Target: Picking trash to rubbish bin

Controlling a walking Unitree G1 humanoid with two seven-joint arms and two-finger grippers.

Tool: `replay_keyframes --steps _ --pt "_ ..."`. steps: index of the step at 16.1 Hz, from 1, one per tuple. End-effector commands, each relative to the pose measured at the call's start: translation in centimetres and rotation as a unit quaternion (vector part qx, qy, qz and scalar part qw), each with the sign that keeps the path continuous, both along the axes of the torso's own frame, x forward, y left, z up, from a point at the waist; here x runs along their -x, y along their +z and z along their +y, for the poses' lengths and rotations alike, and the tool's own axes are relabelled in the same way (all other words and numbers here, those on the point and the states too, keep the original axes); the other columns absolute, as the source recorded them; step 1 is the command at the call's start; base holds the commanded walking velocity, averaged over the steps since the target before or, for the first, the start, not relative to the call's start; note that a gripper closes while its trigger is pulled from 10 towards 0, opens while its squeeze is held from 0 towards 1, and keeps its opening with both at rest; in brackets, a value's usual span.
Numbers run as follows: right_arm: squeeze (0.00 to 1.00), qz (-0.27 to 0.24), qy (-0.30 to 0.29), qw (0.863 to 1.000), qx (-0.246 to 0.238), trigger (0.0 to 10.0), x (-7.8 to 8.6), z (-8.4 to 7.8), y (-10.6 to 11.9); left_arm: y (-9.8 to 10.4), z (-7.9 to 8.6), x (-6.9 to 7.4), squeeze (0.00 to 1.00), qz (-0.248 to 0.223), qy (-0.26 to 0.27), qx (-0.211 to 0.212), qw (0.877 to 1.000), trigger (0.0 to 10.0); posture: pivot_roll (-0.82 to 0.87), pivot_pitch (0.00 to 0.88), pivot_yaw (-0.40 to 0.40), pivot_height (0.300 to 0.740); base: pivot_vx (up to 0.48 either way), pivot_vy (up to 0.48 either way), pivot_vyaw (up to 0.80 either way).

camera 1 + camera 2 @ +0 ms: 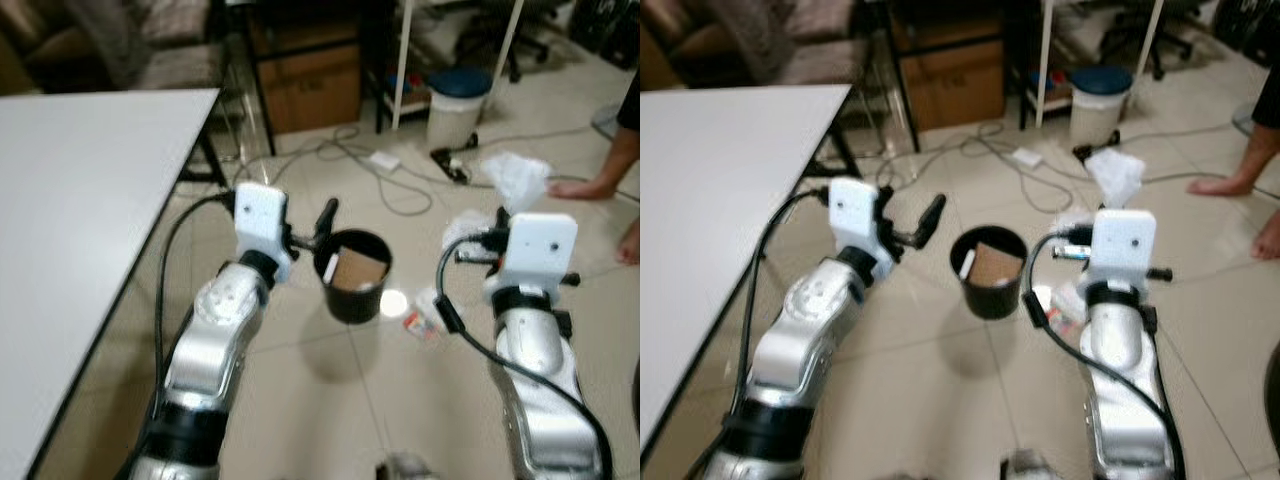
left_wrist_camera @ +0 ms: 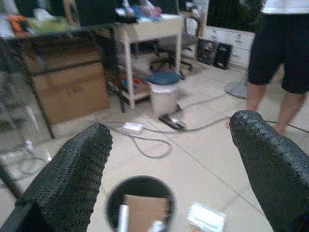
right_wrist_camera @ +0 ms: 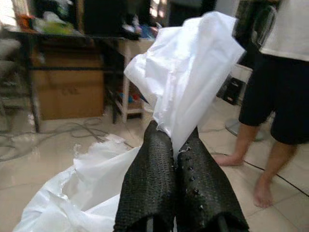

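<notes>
Two silver arms are seen reaching forward over a tiled floor (image 1: 330,400), a white counter (image 1: 80,200) lying at nine o'clock. The left claw (image 2: 169,159) is held wide apart and empty, poised just above and to the nine o'clock side of a black rubbish bin (image 1: 352,277), in which a piece of brown cardboard (image 1: 357,268) and a small white item are already lodged. At three o'clock of the bin, a small piece of litter (image 1: 422,322) is left lying on the tiles. The right claw (image 3: 176,159) is pressed tight on a crumpled sheet of white plastic trash (image 3: 193,77), which is lifted clear of the floor and billows above the fingertips, well to the three o'clock side of the bin. Farther off, toward twelve o'clock, cables (image 1: 370,160) are strewn across the floor before a white pail with a blue lid (image 1: 456,105) and cardboard boxes (image 1: 315,95) under a dark-framed table. A person's bare legs (image 3: 260,159) are seen standing at two o'clock.
</notes>
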State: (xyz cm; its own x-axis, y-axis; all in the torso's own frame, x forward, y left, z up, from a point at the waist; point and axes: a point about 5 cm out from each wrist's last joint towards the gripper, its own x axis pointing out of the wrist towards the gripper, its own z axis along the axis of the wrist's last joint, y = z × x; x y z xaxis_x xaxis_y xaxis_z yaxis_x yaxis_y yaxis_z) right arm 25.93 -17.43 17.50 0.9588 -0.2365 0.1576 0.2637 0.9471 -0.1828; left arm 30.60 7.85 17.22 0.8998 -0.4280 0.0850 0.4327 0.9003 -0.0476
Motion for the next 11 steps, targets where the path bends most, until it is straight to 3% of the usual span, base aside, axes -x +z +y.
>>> replay_keyframes --steps 1,11 --pt "0.0 -0.013 0.008 1.0 -0.004 10.0 0.15 0.61 0.54 0.22 0.81 0.16 0.0 -0.006 0.008 -0.008 1.0 10.0 -0.06 0.13 0.091 0.74 0.48 0.0 0.0" --pt "0.0 0.007 0.022 1.0 -0.001 10.0 0.12 1.05 -0.34 -0.01 0.66 0.27 0.0 -0.001 0.001 -0.014 1.0 10.0 -0.06 0.124 0.089 0.74 0.431 0.0 0.0"
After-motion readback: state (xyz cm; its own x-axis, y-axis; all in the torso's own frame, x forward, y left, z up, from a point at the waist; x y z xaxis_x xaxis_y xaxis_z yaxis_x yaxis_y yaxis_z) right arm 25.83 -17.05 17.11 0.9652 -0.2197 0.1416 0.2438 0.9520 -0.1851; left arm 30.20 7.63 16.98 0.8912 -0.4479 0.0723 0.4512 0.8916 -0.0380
